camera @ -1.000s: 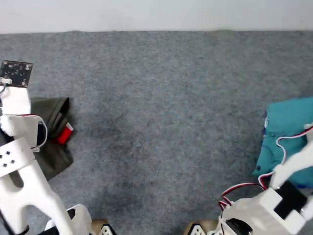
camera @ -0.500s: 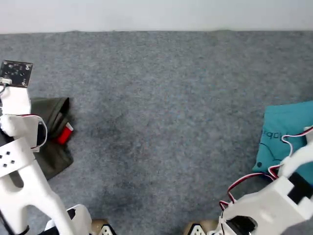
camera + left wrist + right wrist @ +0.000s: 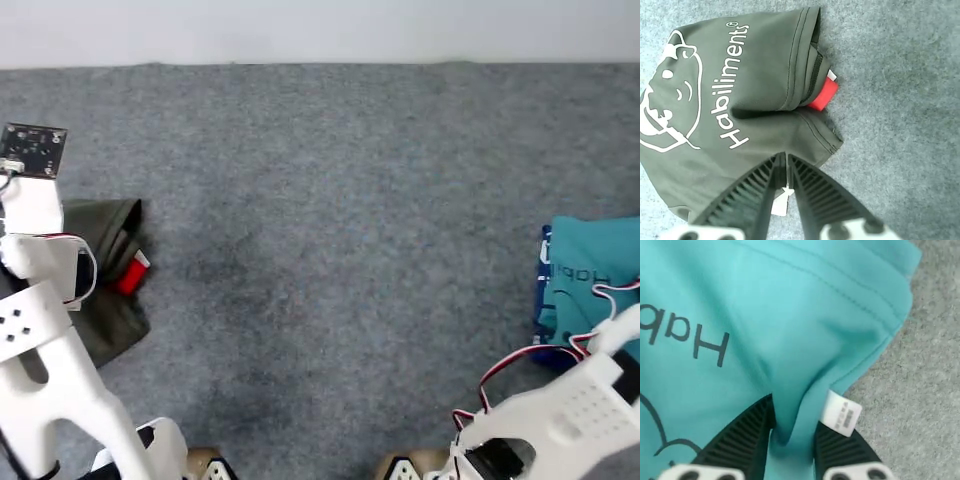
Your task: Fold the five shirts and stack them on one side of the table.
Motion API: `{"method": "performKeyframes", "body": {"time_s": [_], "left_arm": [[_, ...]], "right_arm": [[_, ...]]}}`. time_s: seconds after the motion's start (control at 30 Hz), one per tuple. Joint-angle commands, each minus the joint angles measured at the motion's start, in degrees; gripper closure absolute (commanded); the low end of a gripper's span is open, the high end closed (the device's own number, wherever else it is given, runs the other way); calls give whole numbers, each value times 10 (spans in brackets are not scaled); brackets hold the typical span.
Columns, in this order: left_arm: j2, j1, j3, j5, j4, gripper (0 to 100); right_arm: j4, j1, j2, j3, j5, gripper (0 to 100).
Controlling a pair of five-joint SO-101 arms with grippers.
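An olive shirt (image 3: 112,268) with white print lies folded at the table's left side, with a small red tag (image 3: 131,272) peeking from its fold. My left gripper (image 3: 786,161) is shut and empty above the olive shirt, a white tag below its fingers; the red tag (image 3: 823,95) shows at the fold. A teal shirt (image 3: 588,280) lies at the right edge, a dark blue edge showing beneath it. My right gripper (image 3: 792,426) is shut on a bunched fold of the teal shirt (image 3: 765,315), next to its white label (image 3: 842,415).
Grey carpet-like table cover (image 3: 330,200) spans the wide middle between the two shirts. A pale wall strip (image 3: 320,30) runs along the far edge. Both white arms stand at the near corners.
The right arm has swung toward the table's right edge, dragging the teal shirt with it, and the shirt now lies more bunched. The left arm and olive shirt have not moved.
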Motion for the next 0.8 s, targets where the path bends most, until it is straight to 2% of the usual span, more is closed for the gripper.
{"method": "performKeyframes", "body": {"time_s": [0.0, 0.13, 0.23, 0.33, 0.5, 0.57, 0.67, 0.77], "left_arm": [[-17, 0, 0, -4, 12, 986], [-17, 0, 0, -4, 12, 986], [-17, 0, 0, -4, 12, 986], [-17, 0, 0, -4, 12, 986], [-15, 1, 0, -4, 12, 986], [-16, 1, 0, -4, 12, 986], [-17, 1, 0, -4, 12, 986], [-17, 0, 0, -4, 12, 986]], "right_arm": [[3, 4, -18, -26, 1, 836], [18, 4, -69, -26, -78, 679], [23, 1, -112, -26, -105, 660], [54, -17, -141, -26, -116, 715], [160, -91, -142, -18, -119, 998], [211, -109, -130, -4, -119, 945], [244, -126, -103, 25, -119, 993], [243, -115, -73, 43, -119, 989]]}}
